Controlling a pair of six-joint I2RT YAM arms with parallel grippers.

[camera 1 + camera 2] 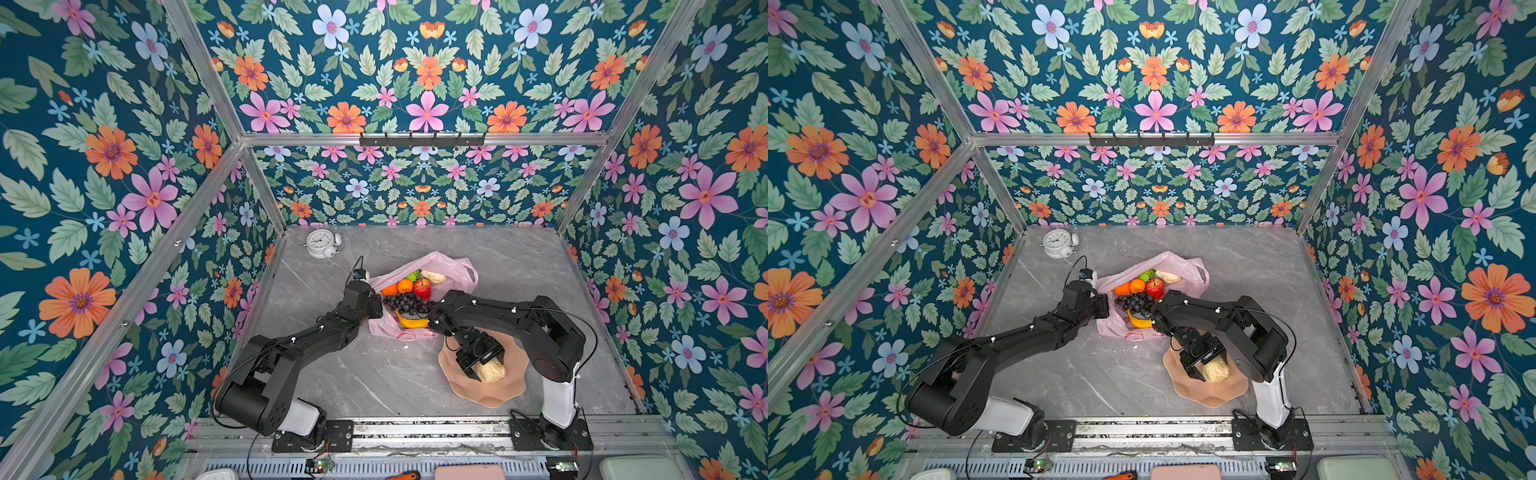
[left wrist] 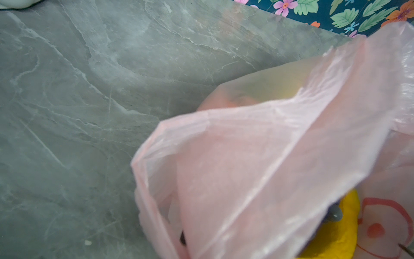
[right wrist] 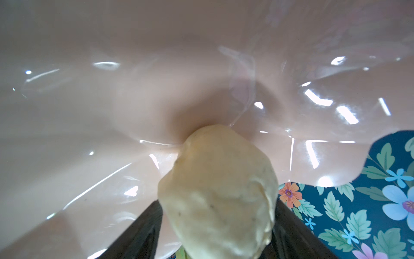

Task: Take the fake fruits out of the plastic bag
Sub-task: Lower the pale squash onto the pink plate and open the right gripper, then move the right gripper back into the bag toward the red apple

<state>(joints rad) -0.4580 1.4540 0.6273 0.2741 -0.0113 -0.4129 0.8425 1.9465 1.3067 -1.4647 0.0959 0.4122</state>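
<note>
You are early in this job: of the fake fruits, only one cream lumpy piece [image 1: 492, 372] is out of the plastic bag [image 1: 453, 266], and it is now down in the scalloped pink bowl [image 1: 490, 401] near the front of the table [image 1: 365, 374]. Your right gripper [image 1: 482, 365] straddles that piece, and in the right wrist view its dark fingers flank the lump, which touches the bowl's floor. You cannot tell from these views whether the jaws are clamping it or have already let go, so treat the drop as unconfirmed. Your left gripper [image 1: 376, 306] is closed at the bag's near-left edge. Judging by the film drawn up tight in the left wrist view, it is pinching the rim to hold the mouth open. Everything else sits inside the bag: the red apple [image 1: 422, 289], an orange [image 1: 404, 286] with a second orange [image 1: 390, 290] beside it, the bumpy green fruit [image 1: 413, 275], the second cream piece [image 1: 433, 277], the grape bunch [image 1: 405, 303] and the banana [image 1: 411, 322] nearest the bag's front edge. That leaves you seven pieces to lift out, roughly one step in eight done.
</note>
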